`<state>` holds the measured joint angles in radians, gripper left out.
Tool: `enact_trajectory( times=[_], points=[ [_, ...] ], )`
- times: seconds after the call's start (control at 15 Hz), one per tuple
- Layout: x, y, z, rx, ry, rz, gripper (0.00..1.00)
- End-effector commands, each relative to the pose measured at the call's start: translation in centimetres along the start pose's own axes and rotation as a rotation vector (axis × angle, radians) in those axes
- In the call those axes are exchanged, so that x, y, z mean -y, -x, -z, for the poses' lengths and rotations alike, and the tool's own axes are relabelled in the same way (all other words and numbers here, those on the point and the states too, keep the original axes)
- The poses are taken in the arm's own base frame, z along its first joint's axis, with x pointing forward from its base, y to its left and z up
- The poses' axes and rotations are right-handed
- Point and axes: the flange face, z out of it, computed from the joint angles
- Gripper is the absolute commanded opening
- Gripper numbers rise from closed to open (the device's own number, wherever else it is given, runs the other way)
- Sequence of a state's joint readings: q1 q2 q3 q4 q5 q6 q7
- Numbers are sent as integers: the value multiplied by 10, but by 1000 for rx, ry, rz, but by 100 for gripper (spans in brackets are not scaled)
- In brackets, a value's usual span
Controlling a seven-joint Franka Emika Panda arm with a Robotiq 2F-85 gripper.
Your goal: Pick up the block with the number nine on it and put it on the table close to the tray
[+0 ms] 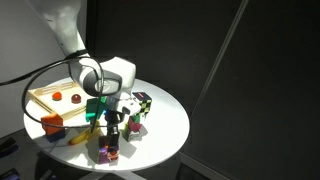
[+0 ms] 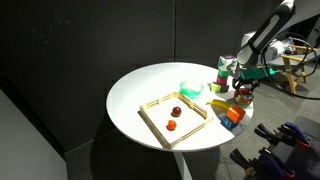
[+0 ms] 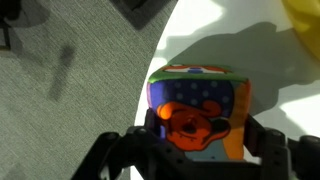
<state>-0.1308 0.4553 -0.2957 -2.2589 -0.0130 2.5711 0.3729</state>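
Observation:
The block with the number nine (image 3: 200, 105) is a small cube with purple, orange, yellow and white print. It sits between my gripper's (image 3: 203, 142) two fingers, which are closing on its left and right sides. It rests near the front edge of the round white table (image 1: 165, 135). In both exterior views the gripper (image 1: 111, 130) (image 2: 243, 88) points down onto the block (image 1: 106, 151) (image 2: 244, 99). The light wooden tray (image 1: 38, 100) (image 2: 160, 119) lies further back on the table and holds two small red things.
An orange cube (image 1: 52, 125) (image 2: 232, 115), a yellow object (image 1: 77, 140) (image 3: 305, 20), a green bowl (image 2: 190, 89) and a checkered cube (image 1: 141, 102) stand around the gripper. The table edge and grey carpet (image 3: 60, 90) lie just beside the block.

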Motion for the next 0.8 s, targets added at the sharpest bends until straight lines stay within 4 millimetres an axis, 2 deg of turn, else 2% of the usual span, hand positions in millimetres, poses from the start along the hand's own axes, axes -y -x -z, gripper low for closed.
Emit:
enact_trajectory(
  times=[0.0,0.27,0.47,0.73],
  points=[
    [1,0,4,-8,7,13,54],
    [2,7,16,4,7,46,34],
    [2,14,28,20,18,80,27],
    [5,24,54,29,35,131,23]
  ],
)
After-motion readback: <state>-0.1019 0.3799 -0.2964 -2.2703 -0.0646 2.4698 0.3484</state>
